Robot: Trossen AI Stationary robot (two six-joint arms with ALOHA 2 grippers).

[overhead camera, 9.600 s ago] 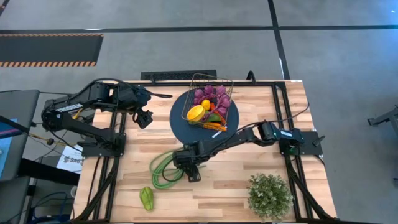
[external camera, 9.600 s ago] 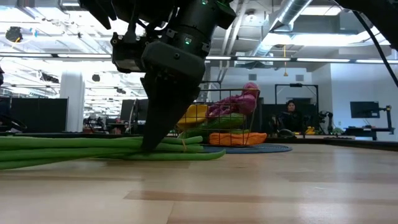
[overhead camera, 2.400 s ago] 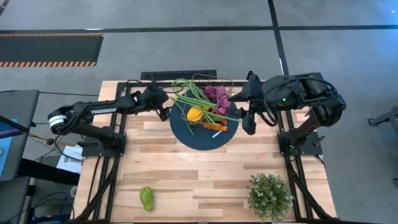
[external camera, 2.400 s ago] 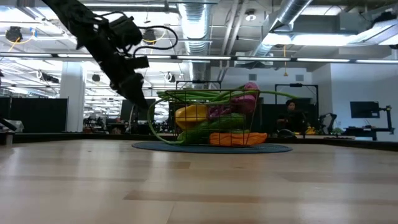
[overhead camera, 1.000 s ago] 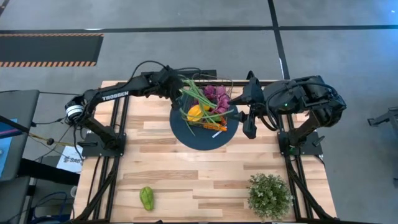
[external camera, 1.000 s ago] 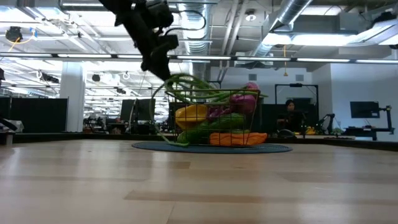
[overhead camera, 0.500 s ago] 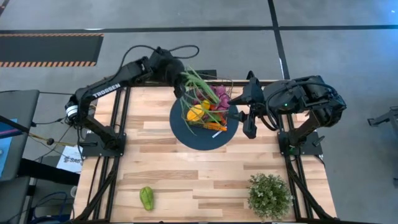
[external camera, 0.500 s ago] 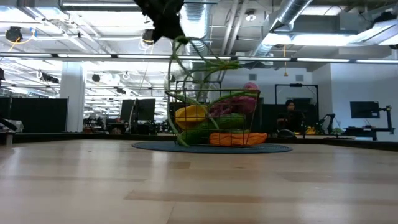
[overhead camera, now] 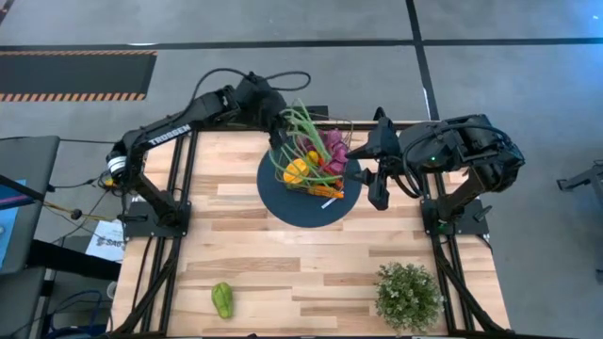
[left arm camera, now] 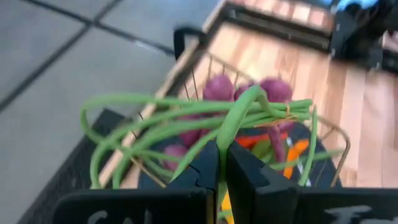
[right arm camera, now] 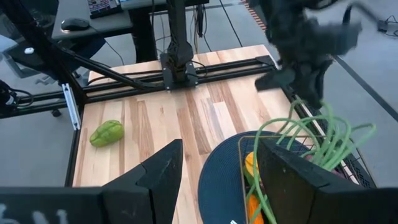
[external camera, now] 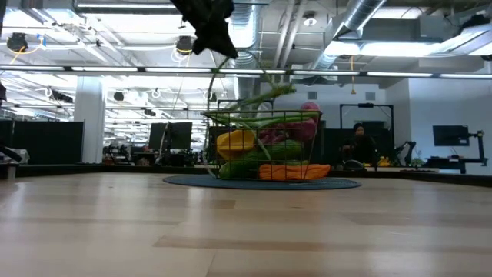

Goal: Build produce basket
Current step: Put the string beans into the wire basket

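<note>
Left gripper [left arm camera: 219,163], fingers clamped on the beans [overhead camera: 300,132] above the basket [overhead camera: 341,127], probably must lower them in next; right fingers spread, empty.

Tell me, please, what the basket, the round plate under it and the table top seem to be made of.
The basket: thin metal wire, probably; its open grid lets the produce show through. The plate: dark blue and matte, with a faintly ridged face in the right wrist view, so perhaps woven or moulded plastic; unclear. The table top: pale wood in joined planks, with visible grain and a slight sheen.
</note>
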